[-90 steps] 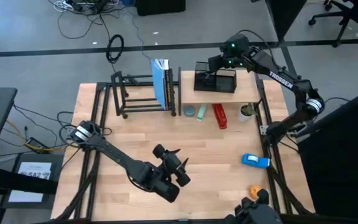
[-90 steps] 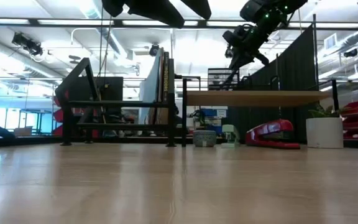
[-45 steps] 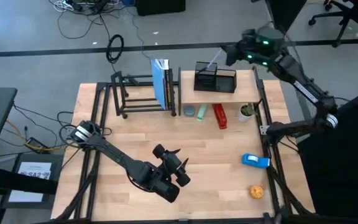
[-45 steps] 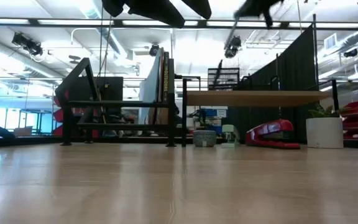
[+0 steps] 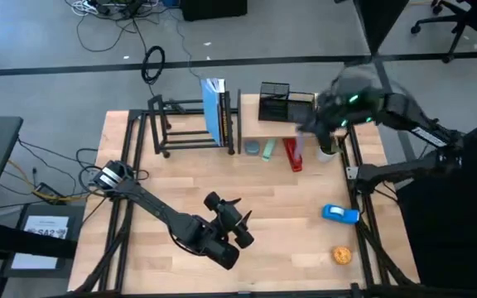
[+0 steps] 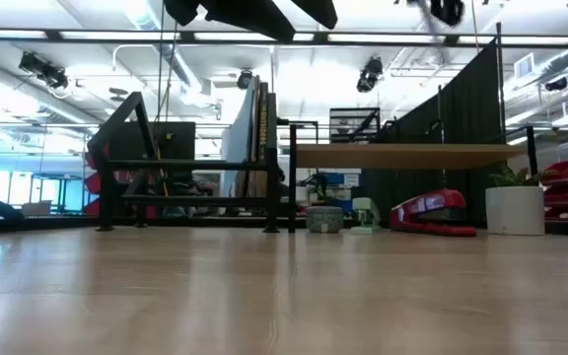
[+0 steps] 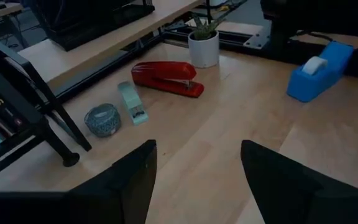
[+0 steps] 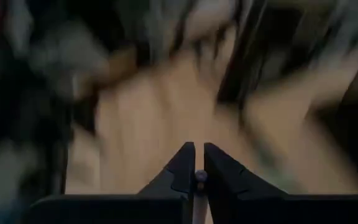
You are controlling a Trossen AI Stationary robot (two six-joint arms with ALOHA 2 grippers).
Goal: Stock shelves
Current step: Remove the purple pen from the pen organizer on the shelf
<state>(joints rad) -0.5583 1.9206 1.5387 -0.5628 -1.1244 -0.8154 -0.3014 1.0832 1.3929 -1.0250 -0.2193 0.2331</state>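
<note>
The light wood-board shelf with black metal uprights [image 5: 292, 124] stands at the far right of our pale wooden table [image 5: 247, 207], and beside it, toward the left, stands the open black metal-tube rack [image 5: 185, 124], which holds a few upright books with blue and white covers [image 5: 214, 110] at its right end. On the wood shelf's top we see a small black mesh desk organizer [image 5: 286, 103]. On the table below that shelf lie a round grey tape roll [image 7: 102, 119], a pale green stapler [image 7: 133, 104] and a red stapler [image 7: 168, 77], with a white pot holding a green plant [image 7: 204, 45] just beside them. A blue tape dispenser [image 5: 340, 214] and a small orange object [image 5: 340, 255] lie nearer the right front edge. Our right gripper [image 8: 196, 175] hangs blurred above the shelf's right end, its fingers nearly together with only a thin slit between them, and a thin pen-like object held in it. Our left gripper [image 7: 197, 171] waits low over the table's front middle, jaws spread wide and empty.
</note>
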